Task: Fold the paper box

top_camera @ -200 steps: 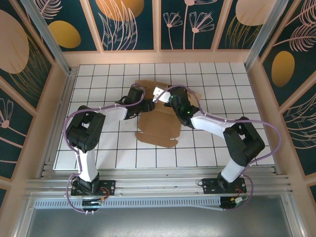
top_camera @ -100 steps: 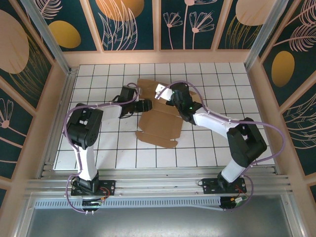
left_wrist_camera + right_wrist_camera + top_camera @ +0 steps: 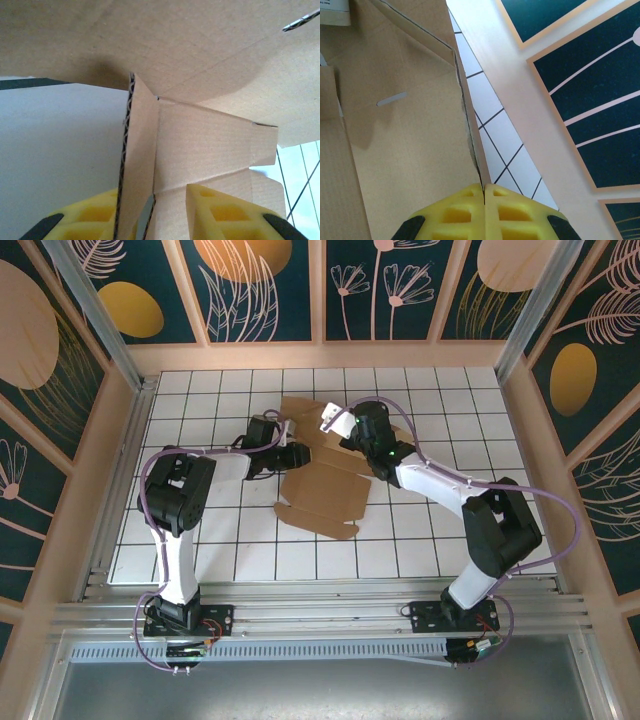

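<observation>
The paper box (image 3: 322, 492) lies in the middle of the white gridded bench (image 3: 200, 540), still an open brown sheet with its far side partly raised. From overhead, both arms reach in at that far edge. The left wrist view shows the left tool (image 3: 150, 196) straddling an upright flap (image 3: 137, 165), with one yellow pad (image 3: 85, 220) against it; I cannot tell whether it pinches. The right wrist view shows the right tool (image 3: 484, 197) pressed together on a thin raised wall (image 3: 470, 135), beside a slit (image 3: 391, 99).

Both arms reach toward the far middle, elbows bent outward. The left hand (image 3: 155, 200) lies low, pointing right, its fingers parted. The right hand (image 3: 484, 186) has its fingers pinched together on an edge of the paper box (image 3: 410, 150).
</observation>
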Controlling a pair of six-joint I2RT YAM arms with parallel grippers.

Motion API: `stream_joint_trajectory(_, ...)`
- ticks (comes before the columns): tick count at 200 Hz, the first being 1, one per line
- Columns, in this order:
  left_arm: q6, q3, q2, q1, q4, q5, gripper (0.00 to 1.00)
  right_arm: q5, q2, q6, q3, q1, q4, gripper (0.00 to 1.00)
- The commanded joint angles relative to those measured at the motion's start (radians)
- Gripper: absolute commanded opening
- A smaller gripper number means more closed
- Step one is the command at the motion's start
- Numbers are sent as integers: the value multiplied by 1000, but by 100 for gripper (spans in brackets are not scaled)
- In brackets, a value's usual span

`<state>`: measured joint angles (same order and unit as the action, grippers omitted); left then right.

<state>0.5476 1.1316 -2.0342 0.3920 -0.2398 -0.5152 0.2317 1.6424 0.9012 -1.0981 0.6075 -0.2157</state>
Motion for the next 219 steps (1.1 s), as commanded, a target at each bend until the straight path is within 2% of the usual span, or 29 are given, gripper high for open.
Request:
stream_joint_trajectory(1, -55, 12, 10, 1, -17, 18, 26, -41, -31, -45, -29, 3, 19, 0)
stream_joint_trajectory(47, -192, 31, 54, 8, 22, 79, 24, -46, -27, -47, -37, 2, 34, 0)
stream_joint_trajectory(83, -238, 26, 94, 38, -3, 117, 21, -48, -22, -49, -42, 5, 41, 0)
stream_joint_trajectory(137, -259, 32, 101, 83, -4, 268, 24, -39, -24, -46, -44, 12, 53, 0)
stream_joint_trajectory(179, -402, 63, 108, 133, 76, 407, 24, -36, -21, -47, -42, 16, 56, 0)
stream_joint_trajectory(192, -439, 50, 123, 145, 58, 403, 25, -34, -17, -47, -40, 18, 53, 0)
stream_joint_trajectory(219, -492, 9, 145, 157, -11, 318, 27, -30, -18, -48, -34, 19, 44, 0)
